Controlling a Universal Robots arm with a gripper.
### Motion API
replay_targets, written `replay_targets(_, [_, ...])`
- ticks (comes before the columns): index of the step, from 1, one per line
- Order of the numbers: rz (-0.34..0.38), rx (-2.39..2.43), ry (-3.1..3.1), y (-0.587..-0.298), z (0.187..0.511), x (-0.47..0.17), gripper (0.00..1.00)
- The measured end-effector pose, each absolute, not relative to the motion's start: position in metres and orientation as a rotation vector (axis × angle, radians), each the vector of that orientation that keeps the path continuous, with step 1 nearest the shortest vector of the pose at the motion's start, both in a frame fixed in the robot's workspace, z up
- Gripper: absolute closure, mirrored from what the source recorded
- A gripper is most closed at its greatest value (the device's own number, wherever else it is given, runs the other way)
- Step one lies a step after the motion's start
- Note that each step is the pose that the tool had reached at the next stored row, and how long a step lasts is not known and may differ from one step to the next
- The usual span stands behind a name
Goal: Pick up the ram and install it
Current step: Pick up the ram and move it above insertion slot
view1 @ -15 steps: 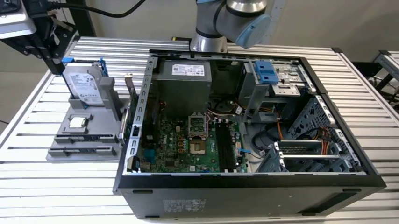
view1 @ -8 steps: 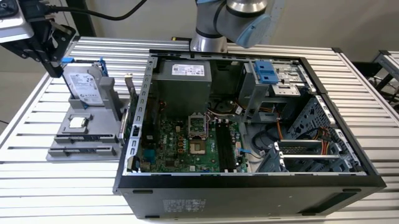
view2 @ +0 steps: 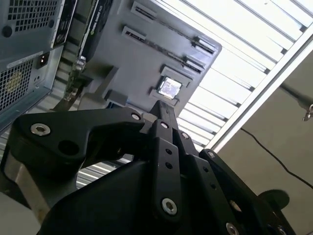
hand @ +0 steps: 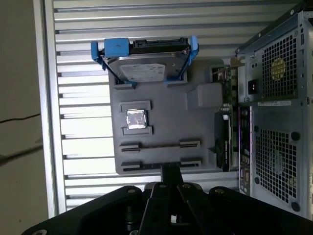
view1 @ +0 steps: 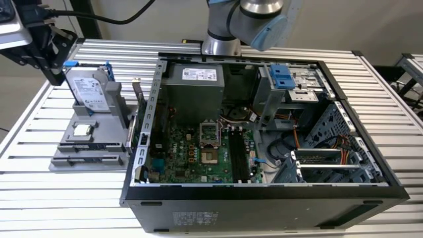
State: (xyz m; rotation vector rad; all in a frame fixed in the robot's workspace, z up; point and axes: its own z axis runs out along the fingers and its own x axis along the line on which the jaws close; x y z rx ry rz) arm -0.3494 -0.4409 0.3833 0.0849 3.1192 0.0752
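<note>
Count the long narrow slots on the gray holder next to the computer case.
2: one slot just beyond the processor chip from the hard drive, the other slot beside it at the gray holder's edge.

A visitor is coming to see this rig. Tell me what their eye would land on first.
First, the open computer case in the middle of the slatted table, its green motherboard laid bare. Then, on the exterior view's left, a silver hard drive in a blue frame stands on a grey holder beside a small square chip. In the first wrist view the black pincer points at that holder's slotted end.
</note>
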Motion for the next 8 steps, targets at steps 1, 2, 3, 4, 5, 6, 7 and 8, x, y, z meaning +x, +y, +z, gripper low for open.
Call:
replay_targets(1, [0.075,0.081,3.119,-0.4415,0.3829,-0.3498,1.0])
replay_targets(2, [0.075,0.075,3.12,-0.4421,0.3825,-0.3501,1.0])
replay_targets(3, [0.075,0.068,3.12,-0.4428,0.3822,-0.3503,1.0])
replay_targets(4, [0.076,0.06,3.12,-0.4434,0.3819,-0.3504,1.0])
replay_targets(5, [0.076,0.05,3.12,-0.4438,0.3817,-0.3506,1.0])
replay_targets(6, [0.076,0.039,3.121,-0.4444,0.3816,-0.3507,1.0])
replay_targets(7, [0.076,0.028,3.121,-0.4451,0.3813,-0.3508,1.0])
replay_targets(8, [0.076,0.019,3.121,-0.4456,0.3809,-0.351,1.0])
